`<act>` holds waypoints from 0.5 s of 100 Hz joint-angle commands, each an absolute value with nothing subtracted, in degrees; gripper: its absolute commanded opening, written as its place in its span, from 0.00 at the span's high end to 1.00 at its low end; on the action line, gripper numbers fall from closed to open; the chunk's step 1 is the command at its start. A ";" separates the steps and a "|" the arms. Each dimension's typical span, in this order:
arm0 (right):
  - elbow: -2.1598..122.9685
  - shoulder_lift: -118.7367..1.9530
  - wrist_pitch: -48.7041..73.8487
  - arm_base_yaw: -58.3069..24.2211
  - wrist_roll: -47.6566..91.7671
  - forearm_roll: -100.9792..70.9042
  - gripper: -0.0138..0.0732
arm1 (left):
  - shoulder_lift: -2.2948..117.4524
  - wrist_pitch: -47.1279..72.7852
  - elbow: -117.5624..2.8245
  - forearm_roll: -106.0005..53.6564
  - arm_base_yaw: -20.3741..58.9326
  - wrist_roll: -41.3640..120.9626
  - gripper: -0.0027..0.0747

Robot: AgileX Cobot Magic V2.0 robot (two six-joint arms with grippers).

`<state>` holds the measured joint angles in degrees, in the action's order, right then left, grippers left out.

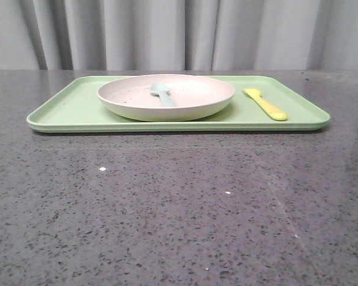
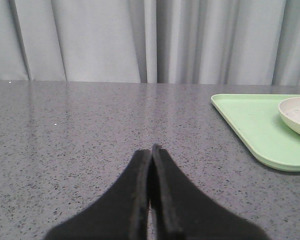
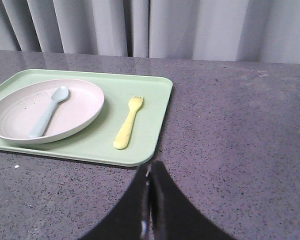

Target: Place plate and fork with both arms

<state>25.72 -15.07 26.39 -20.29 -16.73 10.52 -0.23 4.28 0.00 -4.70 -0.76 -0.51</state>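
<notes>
The pale pinkish-cream plate point(image 1: 185, 102) rests on a light green tray point(image 1: 71, 107) at the far middle of the table. The yellow fork point(image 1: 265, 104) lies on the tray to the plate's right, tines pointing away. In the right wrist view the plate point(image 3: 75, 107) and fork point(image 3: 128, 122) sit ahead of my right gripper point(image 3: 151, 167), which is shut and empty over bare table near the tray's corner. My left gripper point(image 2: 151, 150) is shut and empty, well left of the tray point(image 2: 250, 125) and the plate's edge point(image 2: 292, 116). Neither gripper shows in the front view.
A pale blue-green spoon point(image 1: 162, 93) lies inside the plate, also seen as the spoon point(image 3: 47, 110) in the right wrist view. The dark speckled stone table point(image 1: 179, 208) stretches in front of the tray. Grey curtains point(image 1: 179, 33) hang behind.
</notes>
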 commanded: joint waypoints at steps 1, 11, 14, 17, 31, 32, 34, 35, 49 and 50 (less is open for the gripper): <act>27.09 -15.63 22.64 -20.14 -16.64 11.51 0.92 | -2.04 0.00 0.68 -4.92 -0.83 -0.84 0.99; 27.00 -15.63 22.11 -18.74 -16.40 11.51 0.92 | -2.04 0.00 0.68 -4.92 -0.83 -0.84 0.99; 26.71 -15.63 21.45 -17.92 -16.01 11.51 0.92 | -2.04 0.00 0.68 -4.92 -0.83 -0.84 0.99; 26.30 -15.50 20.32 -16.78 -15.86 11.44 0.92 | -2.04 0.00 0.68 -4.92 -0.83 -0.84 0.99; 22.62 -15.33 9.89 -12.23 -15.31 9.92 0.92 | -2.04 0.00 0.68 -4.92 -0.83 -0.84 0.99; 22.14 -15.33 8.63 -12.04 -15.20 9.84 0.92 | -2.04 0.00 0.68 -4.92 -0.83 -0.84 0.99; 21.38 -15.33 6.78 -11.47 -14.80 9.66 0.92 | -2.04 0.00 0.68 -4.92 -0.83 -0.84 0.99; 21.12 -15.33 6.16 -11.29 -14.47 9.59 0.92 | -2.04 0.00 0.68 -4.92 -0.83 -0.84 0.99; 16.09 -15.23 -3.12 -8.08 -9.86 6.38 0.92 | -2.04 0.00 0.68 -4.92 -0.83 -0.84 0.99; 15.87 -15.18 -3.37 -7.81 -9.59 5.99 0.92 | -2.04 0.00 0.68 -4.92 -0.83 -0.84 0.99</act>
<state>16.45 -14.90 6.14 -9.53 -12.78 7.96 -0.23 4.38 0.00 -4.70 -0.76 -0.51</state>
